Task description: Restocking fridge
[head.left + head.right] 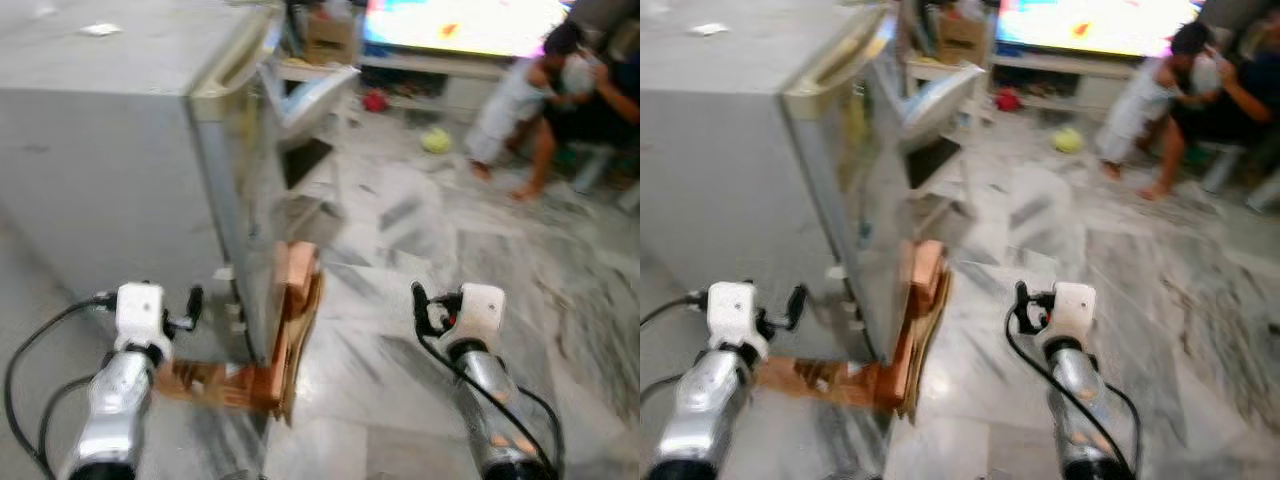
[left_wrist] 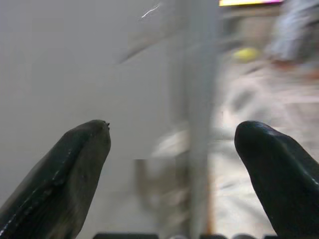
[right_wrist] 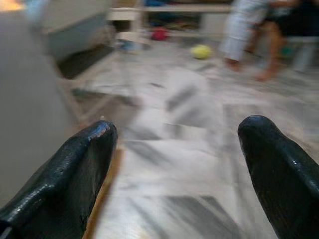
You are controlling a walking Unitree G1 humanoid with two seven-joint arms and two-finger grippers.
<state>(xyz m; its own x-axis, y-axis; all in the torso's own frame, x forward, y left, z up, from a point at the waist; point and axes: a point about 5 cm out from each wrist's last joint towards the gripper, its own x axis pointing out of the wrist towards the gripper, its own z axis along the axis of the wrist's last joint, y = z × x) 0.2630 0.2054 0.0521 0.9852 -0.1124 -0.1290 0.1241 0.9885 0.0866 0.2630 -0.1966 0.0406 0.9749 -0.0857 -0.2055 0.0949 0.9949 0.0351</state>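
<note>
Left eye view is blurred, and a grey fridge (image 1: 110, 170) is seen filling the upper left of the frame, its pale top edge and handle strip running toward the upper centre. Flattened brown cardboard (image 1: 290, 320) is lying under the fridge's near corner at lower centre, with more of it lying on the floor toward the lower left. The left gripper (image 2: 172, 164) is held before the fridge's side wall, its two black fingers (image 2: 65, 174) spread wide apart with nothing between them. The right gripper (image 3: 177, 164) is held over the marbled floor (image 1: 420, 260), its fingers (image 3: 279, 169) likewise parted widely and empty. In the head views the two silver arms are seen at the lower left and lower right, the fridge corner and cardboard lying between them. At the upper right of the frame two people (image 1: 560, 90) are seen near a bright screen (image 1: 460, 22), and a yellow-green ball (image 1: 436, 141) is lying on the floor just left of them.
</note>
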